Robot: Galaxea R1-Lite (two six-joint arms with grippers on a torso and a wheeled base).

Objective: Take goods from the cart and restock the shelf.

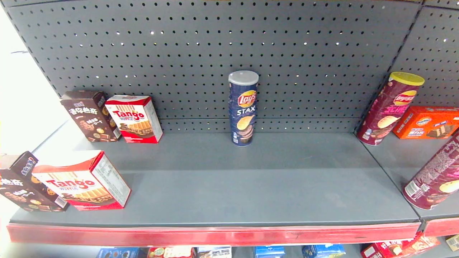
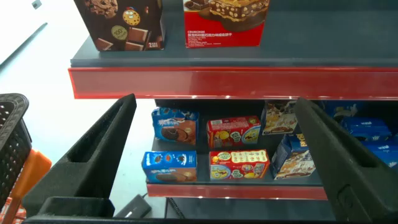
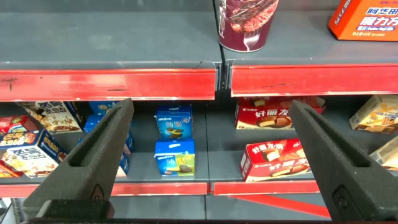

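Shelf (image 1: 229, 186): grey deck, red front strip (image 1: 215, 234), pegboard back (image 1: 215, 46).

Far left, front edge: brown cookie box (image 1: 25, 182) touching a red wafer box (image 1: 80, 181). Behind them, near the back: second brown cookie box (image 1: 89, 116) touching a second red wafer box (image 1: 134, 118).

Middle: blue chip can (image 1: 244, 107) stands upright against the pegboard back, well apart from both groups.

Right: maroon chip can (image 1: 389, 109) at the seam to the next bay, with an orange box (image 1: 426, 122) just beside it. A second maroon chip can (image 1: 434, 175) sits nearer the front edge.

Left gripper (image 2: 216, 102): jaws released, spread wide, nothing between them. It is level with the tier below the red strip, facing blue snack boxes (image 2: 174, 146) and red snack boxes (image 2: 236, 149). A black mesh basket (image 2: 12, 149) shows at that view's edge.

Right gripper (image 3: 211, 104): jaws released, spread wide, empty. It faces the lower tier under the bay seam, where blue boxes (image 3: 174, 140) and red cake boxes (image 3: 273, 158) are stocked.
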